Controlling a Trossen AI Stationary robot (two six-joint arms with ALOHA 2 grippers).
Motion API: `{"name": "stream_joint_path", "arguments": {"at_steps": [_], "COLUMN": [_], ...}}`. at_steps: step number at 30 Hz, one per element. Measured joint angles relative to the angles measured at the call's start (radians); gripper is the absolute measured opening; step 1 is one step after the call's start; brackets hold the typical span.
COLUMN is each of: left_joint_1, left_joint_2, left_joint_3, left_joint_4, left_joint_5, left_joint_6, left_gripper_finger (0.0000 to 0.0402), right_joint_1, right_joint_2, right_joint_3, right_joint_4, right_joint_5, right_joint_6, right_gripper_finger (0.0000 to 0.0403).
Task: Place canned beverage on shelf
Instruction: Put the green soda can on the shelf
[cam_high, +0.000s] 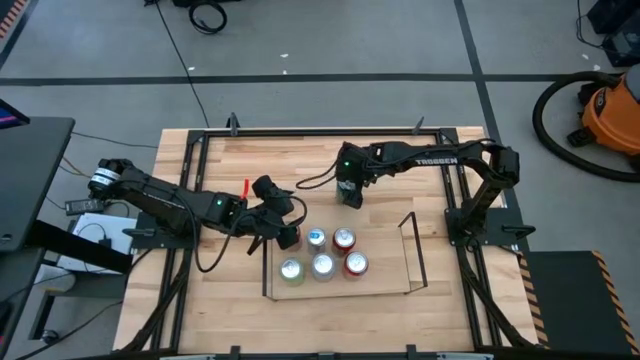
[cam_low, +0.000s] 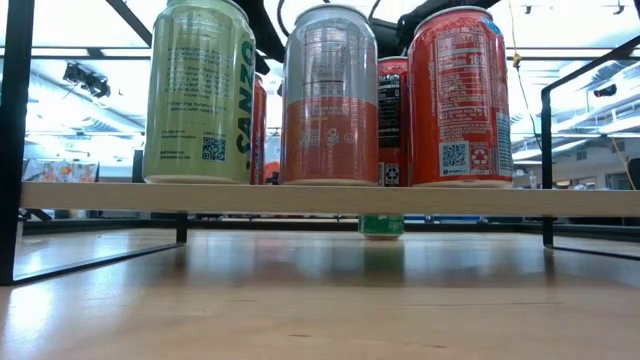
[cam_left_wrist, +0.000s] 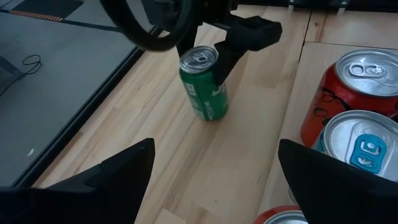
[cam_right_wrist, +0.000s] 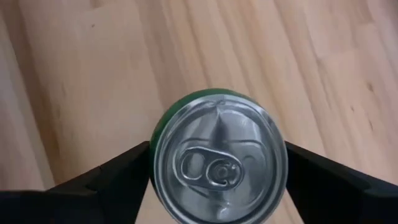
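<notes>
The right gripper (cam_right_wrist: 217, 174) straddles the upright green can (cam_right_wrist: 219, 163) on bare table behind the shelf (cam_high: 415, 255), jaws apart at its sides. The left gripper (cam_high: 285, 232), jaws apart and empty, hovers at the shelf's left edge beside five cans (cam_high: 323, 256).

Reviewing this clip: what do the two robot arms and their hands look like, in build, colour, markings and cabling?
Both arms are dark, jointed links on black bases. The right arm bears white TROSSEN lettering; each arm shows a small green light. The left arm has a silvery ringed joint and loose black cables. The left hand and right hand have two flat, dark, wedge-shaped fingers.
</notes>
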Motion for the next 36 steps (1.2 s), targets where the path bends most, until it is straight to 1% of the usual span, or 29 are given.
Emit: {"name": "stream_joint_path", "arguments": {"at_steps": [4,8,10,14,17,20,24,28,33,36], "left_joint_1": [0.0,0.0,0.0,0.0,0.0,0.0,0.0,0.0,0.0,0.0], "left_joint_2": [0.0,0.0,0.0,0.0,0.0,0.0,0.0,0.0,0.0,0.0], "left_joint_3": [0.0,0.0,0.0,0.0,0.0,0.0,0.0,0.0,0.0,0.0], "left_joint_4": [0.0,0.0,0.0,0.0,0.0,0.0,0.0,0.0,0.0,0.0], "left_joint_5": [0.0,0.0,0.0,0.0,0.0,0.0,0.0,0.0,0.0,0.0], "left_joint_6": [0.0,0.0,0.0,0.0,0.003,0.003,0.004,0.004,0.004,0.004], "left_gripper_finger": [0.0352,0.0352,0.0352,0.0352,0.0352,0.0352,0.0352,0.0352,0.0352,0.0352], "right_joint_1": [-0.019,-0.029,-0.031,-0.025,-0.007,0.009,0.026,0.04,0.049,0.054], "right_joint_2": [0.0,-0.001,-0.002,-0.002,0.001,0.001,0.0,0.001,0.001,0.001], "right_joint_3": [0.0,0.0,0.001,0.002,0.0,0.0,0.0,0.0,0.0,0.0], "right_joint_4": [-0.008,-0.01,-0.014,-0.027,-0.039,-0.038,-0.028,-0.028,-0.033,-0.038], "right_joint_5": [-0.031,-0.039,-0.053,-0.094,-0.082,-0.043,0.027,0.078,0.063,0.065], "right_joint_6": [-0.111,-0.263,-0.344,-0.544,-0.696,-0.794,-0.784,-0.725,-0.672,-0.673], "right_gripper_finger": [0.0311,0.0311,0.0318,0.0345,0.035,0.0346,0.0344,0.0358,0.0393,0.0394]}}
